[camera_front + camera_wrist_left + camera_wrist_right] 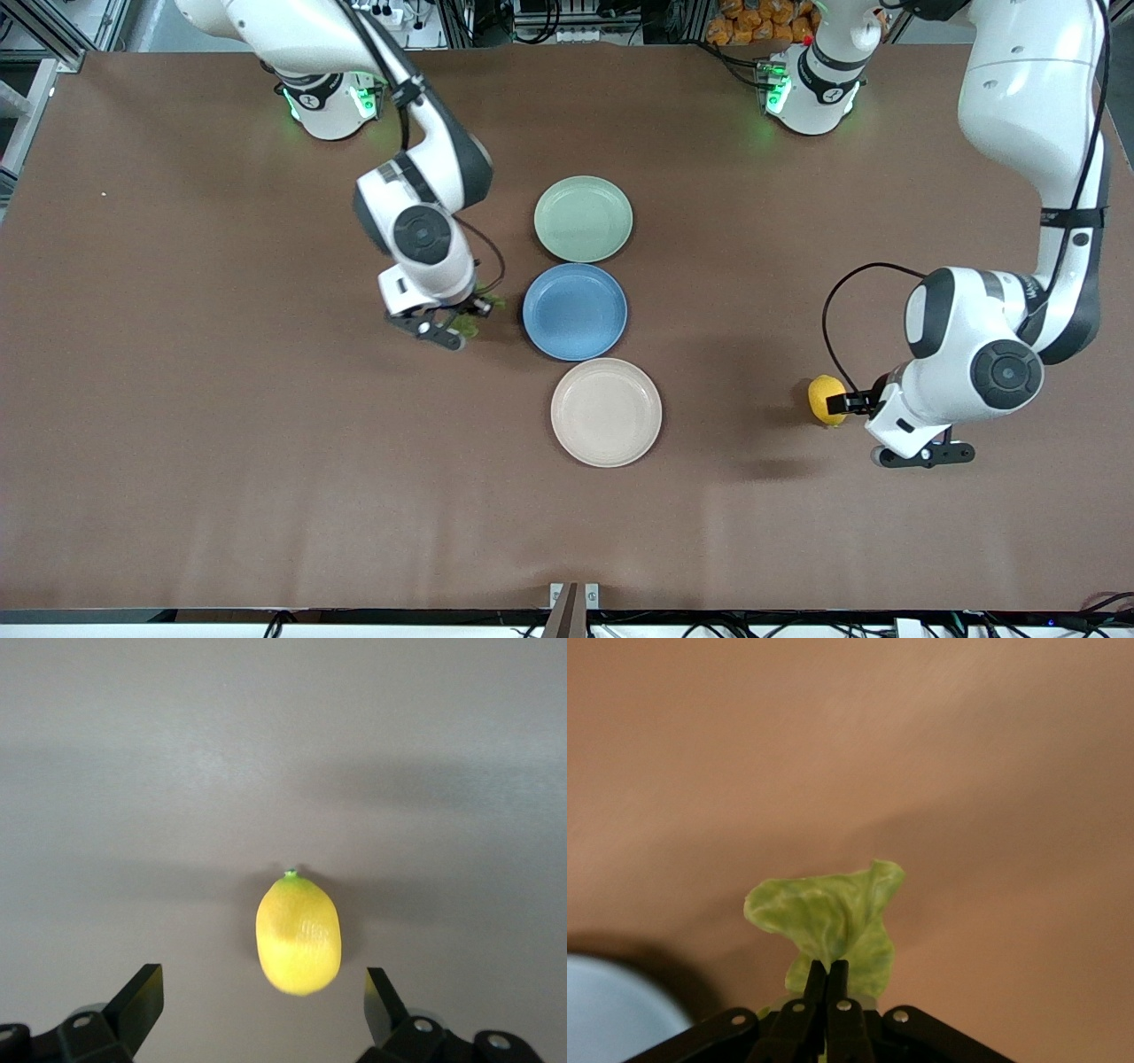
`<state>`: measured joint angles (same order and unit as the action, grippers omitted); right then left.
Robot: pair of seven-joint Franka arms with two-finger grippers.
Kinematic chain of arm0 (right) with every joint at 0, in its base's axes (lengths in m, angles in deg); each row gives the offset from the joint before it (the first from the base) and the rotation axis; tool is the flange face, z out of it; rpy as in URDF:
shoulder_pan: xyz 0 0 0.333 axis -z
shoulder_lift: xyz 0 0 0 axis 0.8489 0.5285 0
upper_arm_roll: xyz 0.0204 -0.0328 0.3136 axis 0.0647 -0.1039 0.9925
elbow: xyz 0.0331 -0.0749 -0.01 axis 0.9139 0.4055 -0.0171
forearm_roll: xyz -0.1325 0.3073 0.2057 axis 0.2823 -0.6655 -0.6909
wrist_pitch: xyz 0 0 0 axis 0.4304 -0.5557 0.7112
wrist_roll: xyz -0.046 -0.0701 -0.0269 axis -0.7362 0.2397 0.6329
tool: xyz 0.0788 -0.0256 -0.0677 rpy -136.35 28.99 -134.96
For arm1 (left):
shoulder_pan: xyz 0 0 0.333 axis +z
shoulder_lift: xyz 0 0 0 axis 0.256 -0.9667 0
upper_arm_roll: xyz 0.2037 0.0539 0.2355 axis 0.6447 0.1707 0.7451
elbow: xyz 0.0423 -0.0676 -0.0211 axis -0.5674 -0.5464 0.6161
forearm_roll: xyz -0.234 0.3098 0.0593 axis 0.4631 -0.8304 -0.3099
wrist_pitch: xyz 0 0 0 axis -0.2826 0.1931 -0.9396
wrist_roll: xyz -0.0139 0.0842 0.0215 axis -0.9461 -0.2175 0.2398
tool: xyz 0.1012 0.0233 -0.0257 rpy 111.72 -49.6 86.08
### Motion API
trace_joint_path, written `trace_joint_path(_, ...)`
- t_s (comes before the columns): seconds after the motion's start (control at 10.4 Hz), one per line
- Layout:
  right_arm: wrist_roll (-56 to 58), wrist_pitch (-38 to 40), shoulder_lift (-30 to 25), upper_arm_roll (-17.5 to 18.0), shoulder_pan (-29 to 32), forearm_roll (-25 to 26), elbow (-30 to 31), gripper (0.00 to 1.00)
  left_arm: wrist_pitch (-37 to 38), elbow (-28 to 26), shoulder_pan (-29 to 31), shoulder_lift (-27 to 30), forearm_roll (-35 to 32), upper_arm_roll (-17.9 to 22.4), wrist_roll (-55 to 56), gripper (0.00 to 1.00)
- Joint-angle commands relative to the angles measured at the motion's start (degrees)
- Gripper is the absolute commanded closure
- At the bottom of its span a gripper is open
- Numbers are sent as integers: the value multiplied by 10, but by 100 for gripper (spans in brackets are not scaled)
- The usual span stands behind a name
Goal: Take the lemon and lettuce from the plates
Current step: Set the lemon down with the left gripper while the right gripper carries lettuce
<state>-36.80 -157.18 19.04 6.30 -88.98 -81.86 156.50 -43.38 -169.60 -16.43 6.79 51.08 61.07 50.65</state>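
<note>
- The right gripper [826, 979] is seen pinched tight on the lettuce [833, 920]; in the right wrist view the two fingers meet on the leaf's lower edge, and the part of the leaf between them is hidden.
- In the front view the right gripper [461, 321] is largely covered by the arm's own wrist, and only a small dark green scrap of the lettuce [478, 310] can be made out beside it.
- The lettuce is held over the bare brown table [221, 425], beside the blue plate [575, 311] toward the right arm's end; a pale blue rim [616, 1014] is cut off at the corner of the right wrist view.
- The left gripper [264, 997] is shown with its jaws spread wide, and nothing is held; only the finger tips [142, 997] enter the left wrist view, the rest being cut off.
- The lemon [299, 933] lies on the table between the spread fingers without touching them, its small green tip pointing away from the gripper.
- In the front view the lemon [826, 399] is seen well apart from all plates, toward the left arm's end, and part of it is covered by the left gripper [846, 404].
- The mint green plate [583, 219], the blue plate and the beige plate [606, 412] are lined up mid-table, the mint one farthest from the front camera, the beige one nearest.
</note>
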Motion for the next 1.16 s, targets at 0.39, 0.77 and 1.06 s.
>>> trace_joint_path(0.39,173,11,-10,9,165,2,11,100,86,-44,5,137,34,-3,-5,0)
trace_joint_path(0.77,242,-4,-4,9,236,73,9,100,125,-41,6,190,60,-3,-18,0)
trace_joint_path(1.06,300,-47,19,9,295,86,10,95,161,-40,8,232,64,-3,-39,0)
